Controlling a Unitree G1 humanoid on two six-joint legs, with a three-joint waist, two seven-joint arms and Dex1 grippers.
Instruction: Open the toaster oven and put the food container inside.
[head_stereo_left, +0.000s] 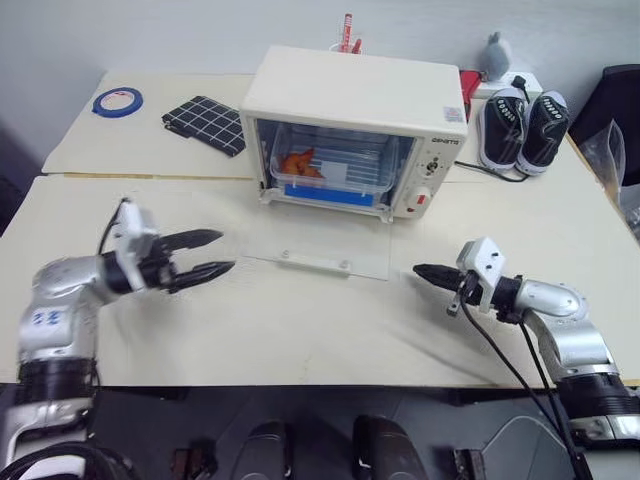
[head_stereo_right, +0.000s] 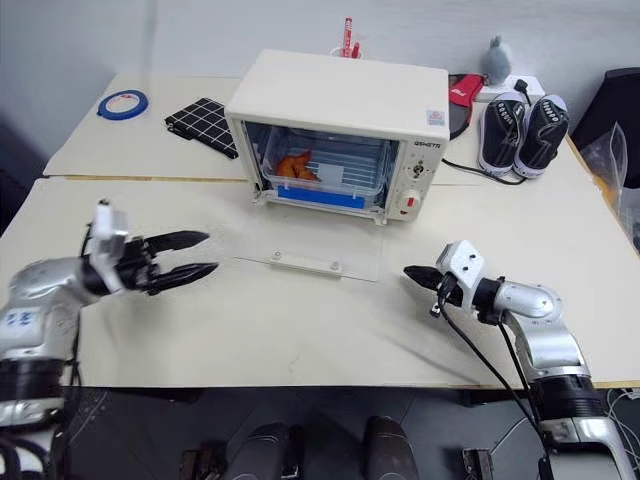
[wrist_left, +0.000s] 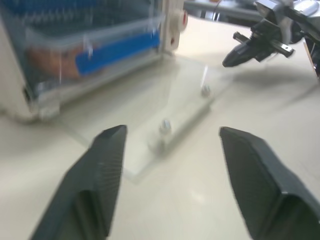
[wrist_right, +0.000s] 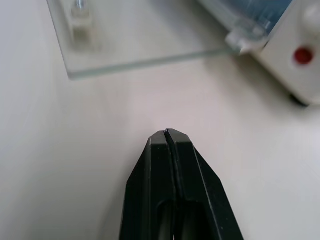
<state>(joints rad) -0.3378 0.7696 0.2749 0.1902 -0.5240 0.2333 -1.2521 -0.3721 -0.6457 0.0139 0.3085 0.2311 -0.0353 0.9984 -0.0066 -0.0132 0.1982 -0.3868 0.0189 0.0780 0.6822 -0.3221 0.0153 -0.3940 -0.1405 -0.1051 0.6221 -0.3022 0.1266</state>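
Surface: a pale cream surface (head_stereo_left: 300, 330) made of two boards, with a seam running across it behind the grippers
Toaster oven: the toaster oven (head_stereo_left: 355, 100) stands near the middle of the far board, its glass door (head_stereo_left: 320, 255) dropped flat onto the surface toward the robot
Food container: the food container (head_stereo_left: 335, 170) sits inside the oven on the rack, orange food at its left end, a blue strip along its front edge
Left gripper: the left gripper (head_stereo_left: 205, 255) hovers over the surface left of the open door, fingers spread apart and empty, pointing toward the door
Right gripper: the right gripper (head_stereo_left: 425, 272) hovers right of the door, fingers pressed together with nothing between them
Far left: a blue tape roll (head_stereo_left: 117, 101) and a black gridded pad (head_stereo_left: 207, 123) lie on the far board
Far right: a pair of black and white sneakers (head_stereo_left: 520, 128) stands beside the oven
Room: a plain grey wall (head_stereo_left: 150, 30) rises behind the surface
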